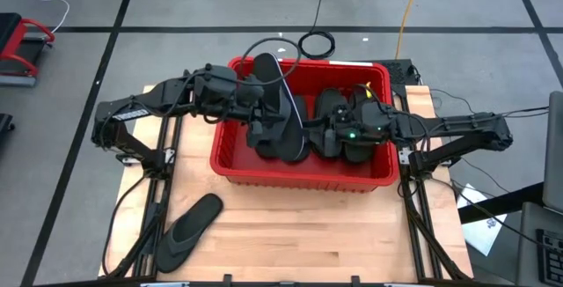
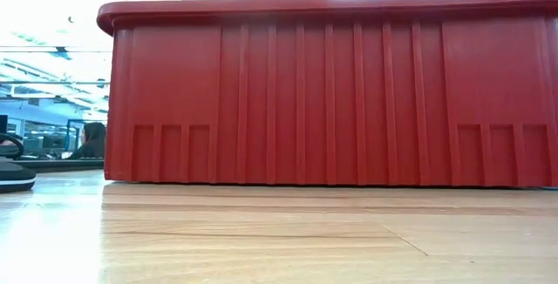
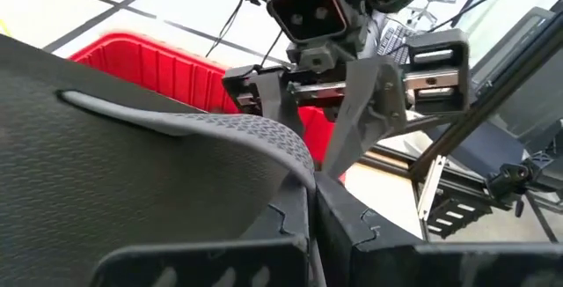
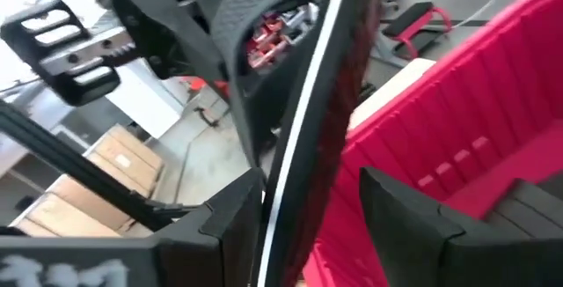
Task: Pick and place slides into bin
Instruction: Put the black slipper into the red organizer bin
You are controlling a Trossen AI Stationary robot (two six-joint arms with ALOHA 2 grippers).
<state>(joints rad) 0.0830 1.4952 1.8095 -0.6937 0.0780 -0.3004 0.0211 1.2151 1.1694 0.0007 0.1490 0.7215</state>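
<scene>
**Slides: handover over the bin, one left on the table**

Bin [image 1: 230, 158] sits mid-table, red, slotted walls; it fills the low view, so nothing inside it can be read from there. Several slides [image 1: 339, 115] already lie in it, stacked loosely toward the right half.

Held slide [image 1: 280, 102] stands on edge above the bin's left half, toe poking past the far rim. Left gripper [image 1: 249, 102] comes in over the bin's left wall, fingers clamped on that slide's strap side. Right gripper [image 4: 303, 212] reaches in over the right wall; its fingers [image 4: 230, 217] stand apart, straddling the sole's edge, not yet clamped as far as the wrist view shows.

Last slide [image 1: 186, 230] lies flat on the table, in front of the bin's near-left corner, well apart from it.

Judgement on the step: looks like a two-arm reposition or drop. Right should either close firmly before left lets go, or back off clear. Lower the slide flat onto the pile before release; dropping it on edge risks it leaning on the rim or tipping out.
</scene>
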